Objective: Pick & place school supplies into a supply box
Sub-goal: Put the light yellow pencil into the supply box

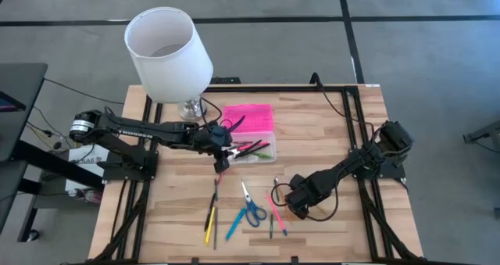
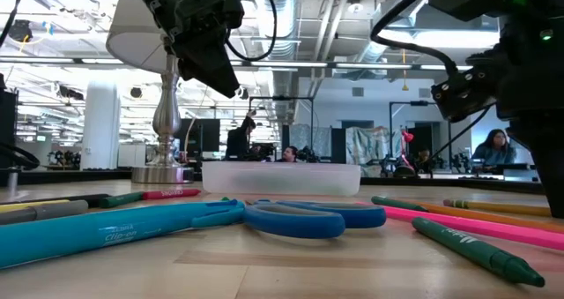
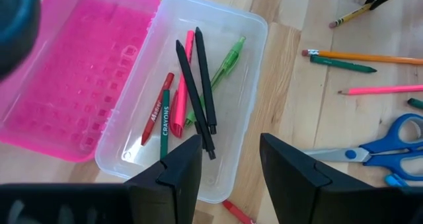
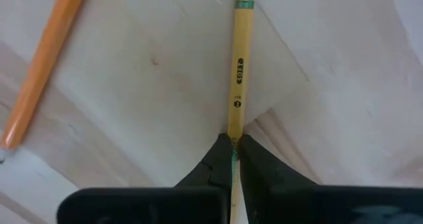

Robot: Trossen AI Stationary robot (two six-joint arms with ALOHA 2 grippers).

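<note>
Pinching yellow pencil (image 4: 236, 65) on table near scissors (image 1: 251, 210): right gripper (image 4: 232, 145), fingers pressed tight. Left gripper (image 3: 228, 168) spread, empty, above supply box (image 3: 254, 36). Pencil light, stiff, slippery; mid-shaft hold likely safest.

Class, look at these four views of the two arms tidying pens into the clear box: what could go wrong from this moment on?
The right gripper pinches a yellow pencil along its shaft, so it may swing or slip when lifted. The left gripper hangs open over the supply box, beside its pink lid; coming lower it could nudge the box. The lamp stands close behind.
</note>
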